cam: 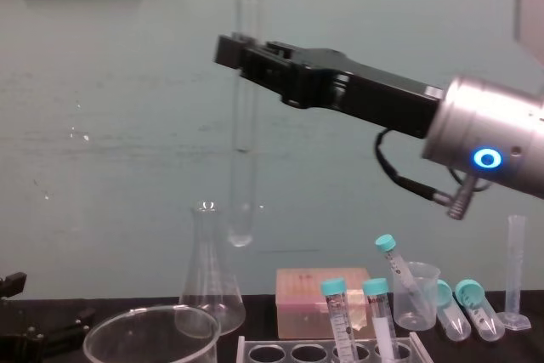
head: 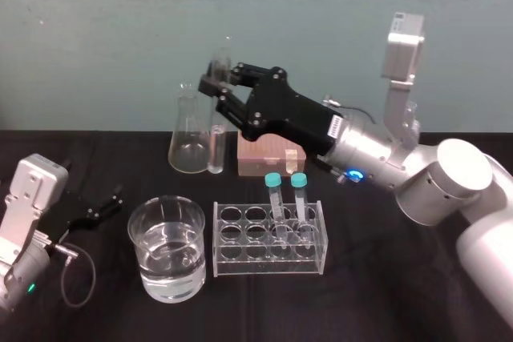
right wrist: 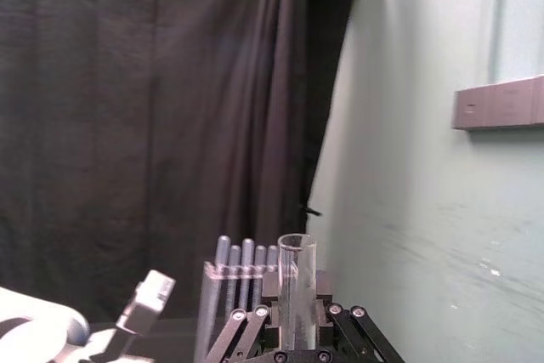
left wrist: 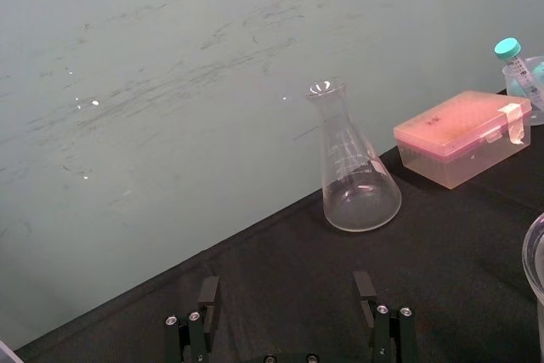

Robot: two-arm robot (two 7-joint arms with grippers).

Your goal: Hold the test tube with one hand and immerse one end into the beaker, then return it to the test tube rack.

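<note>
- right gripper [cam: 243,50] is up high over the back of the table, jaws pinched onto the test tube [cam: 244,184] near its top end. The tube hangs upright with its round bottom pointing down.
- the tube is well above the table, off to the side of the flask [cam: 206,282] neck in the chest view. It looks empty to me, but it's clear glass on a pale wall, so I can't be sure.
- beaker [head: 132,226] sits at the front, just left of the test tube rack [head: 232,258], and it's roughly half full of clear liquid.
- the rack has two teal-capped tubes [head: 276,198] standing in it on the right side.
- the flask looks empty. There's a pink box [head: 268,154] just beside it.
- small measuring cup [cam: 418,299] on the right has one capped tube leaning in it, and there's a graduated cylinder [cam: 514,274] past that.
- left gripper [left wrist: 286,295] is parked low on the left of the table, jaws spread wide with nothing in them.
</note>
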